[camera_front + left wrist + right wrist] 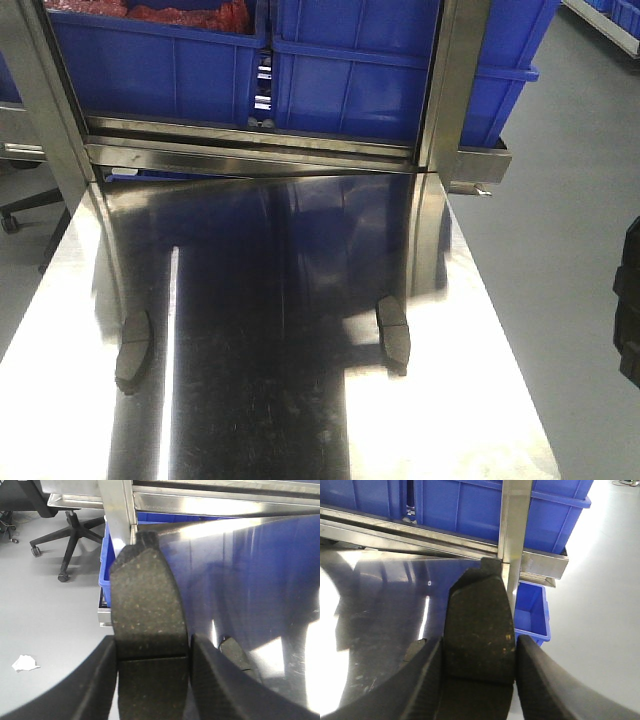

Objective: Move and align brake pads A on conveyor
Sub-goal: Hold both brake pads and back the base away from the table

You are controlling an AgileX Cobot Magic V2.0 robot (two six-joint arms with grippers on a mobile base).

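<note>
In the lower middle of the left wrist view, the left gripper (152, 652) is clamped on a dark grey, gritty, curved brake pad (147, 605), jaws only as wide as the pad. Same deal in the right wrist view: the right gripper (479, 655) pinches a second pad (480, 615). Two more lie on the shiny steel table (480, 400), lower left (133, 350) and right of centre (393, 333). So four pads, two grippers. No conveyor in sight, so I'd guess all the aligning is left to do.
</note>
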